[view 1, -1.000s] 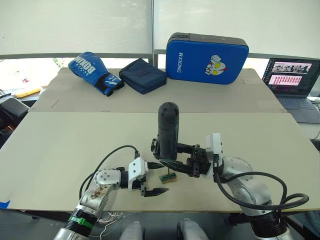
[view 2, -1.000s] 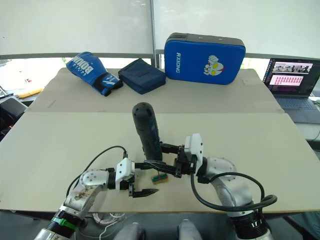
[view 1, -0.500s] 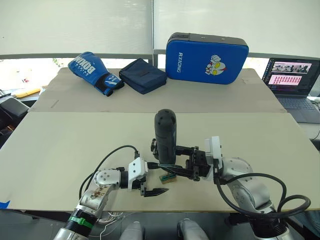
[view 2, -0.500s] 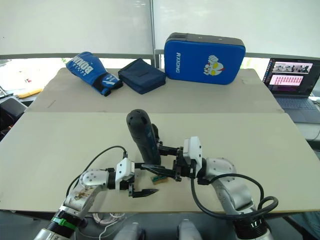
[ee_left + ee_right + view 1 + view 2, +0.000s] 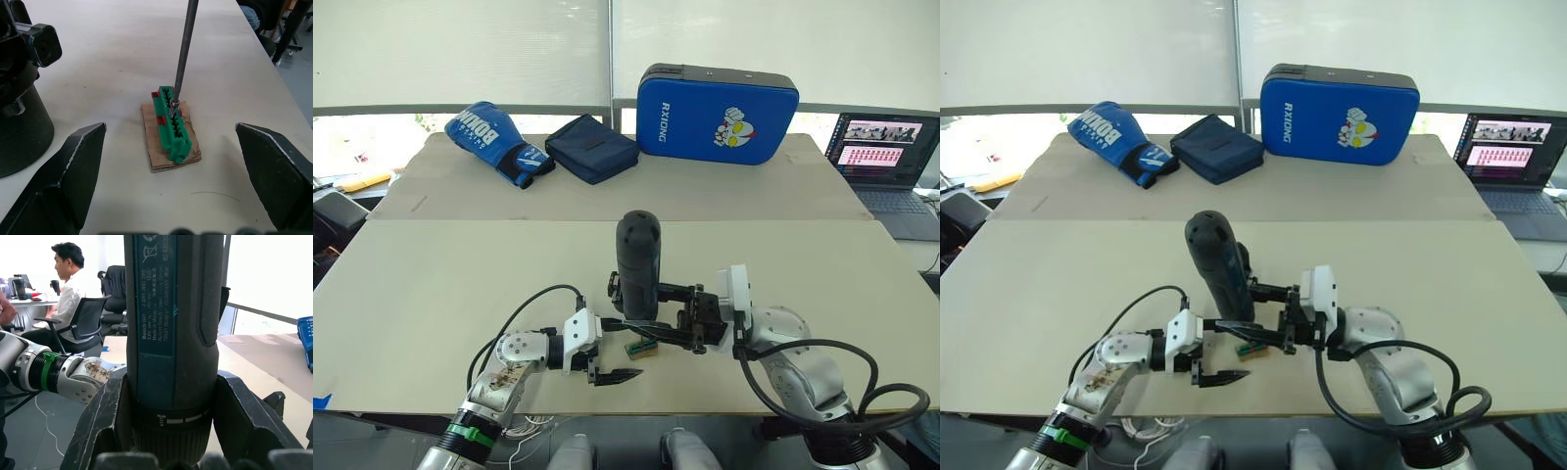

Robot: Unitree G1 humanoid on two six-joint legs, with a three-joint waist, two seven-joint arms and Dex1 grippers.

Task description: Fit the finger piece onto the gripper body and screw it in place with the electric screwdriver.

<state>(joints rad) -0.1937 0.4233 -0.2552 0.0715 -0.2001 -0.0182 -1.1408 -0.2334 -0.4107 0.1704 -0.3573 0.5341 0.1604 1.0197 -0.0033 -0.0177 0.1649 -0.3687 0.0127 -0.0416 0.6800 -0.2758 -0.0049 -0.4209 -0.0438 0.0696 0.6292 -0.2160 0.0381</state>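
At the far left of the back table we see a blue boxing glove [image 5: 496, 142], with a folded navy pouch [image 5: 592, 147] just beside it. On the near table [image 5: 431, 294], our left gripper [image 5: 610, 348] lies low over the surface with its two black fingers spread wide and nothing between them. In the left wrist view those fingers [image 5: 68, 171] stand well apart on either side of a small green block [image 5: 171, 123] sitting on a tan card.

Next comes the gripper body [image 5: 1244, 266], a small black block standing on the table just behind the electric screwdriver [image 5: 637, 264]; in the left wrist view its round dark base [image 5: 22, 132] rests on the surface near the green block. The screwdriver stands nearly upright, rounded end up, and its thin metal bit [image 5: 183, 49] comes down to touch the top of the green block.

Our right gripper [image 5: 656, 318] has its fingers closed around the lower barrel of the screwdriver; the right wrist view shows both black fingers [image 5: 105, 416] pressed against the sides of the tool.

We cannot make out the finger piece as a separate part.

Behind, a blue strike pad [image 5: 718, 101] stands on the back table, and a laptop [image 5: 886, 157] sits at the far right.
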